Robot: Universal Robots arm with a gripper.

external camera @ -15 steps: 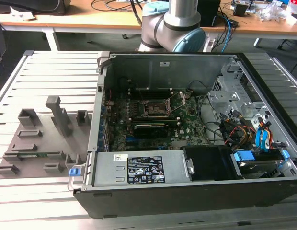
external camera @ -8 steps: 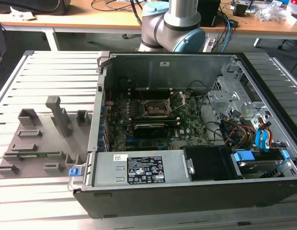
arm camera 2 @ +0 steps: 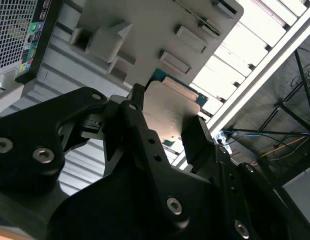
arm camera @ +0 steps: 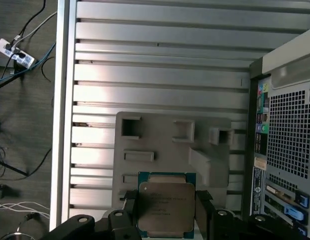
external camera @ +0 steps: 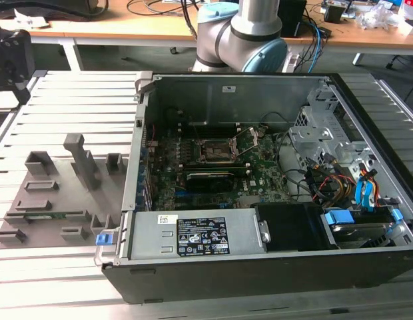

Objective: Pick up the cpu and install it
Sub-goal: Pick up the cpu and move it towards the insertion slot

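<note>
The cpu [arm camera: 166, 205], a thin square chip with a silver-grey top on a green board, sits between my gripper's [arm camera: 166, 197] black fingers [arm camera: 128, 200] in both wrist views, held high over the table. The second wrist view shows the cpu [arm camera 2: 170, 105] from another side, with the gripper [arm camera 2: 167, 120] shut on its two opposite edges. Far beneath it lies the grey slotted tray [arm camera: 165, 142]. In the exterior view the dark cpu socket [external camera: 213, 150] lies open on the motherboard inside the computer case [external camera: 260, 260].
The grey tray [external camera: 56, 193] lies on the slatted metal table [external camera: 66, 93] at the exterior view's left of the open case. The arm's base [external camera: 243, 40] stands behind the case. Cables and drive bays [external camera: 353, 180] fill the case's right part. A black device [external camera: 10, 57] sits at the far left edge.
</note>
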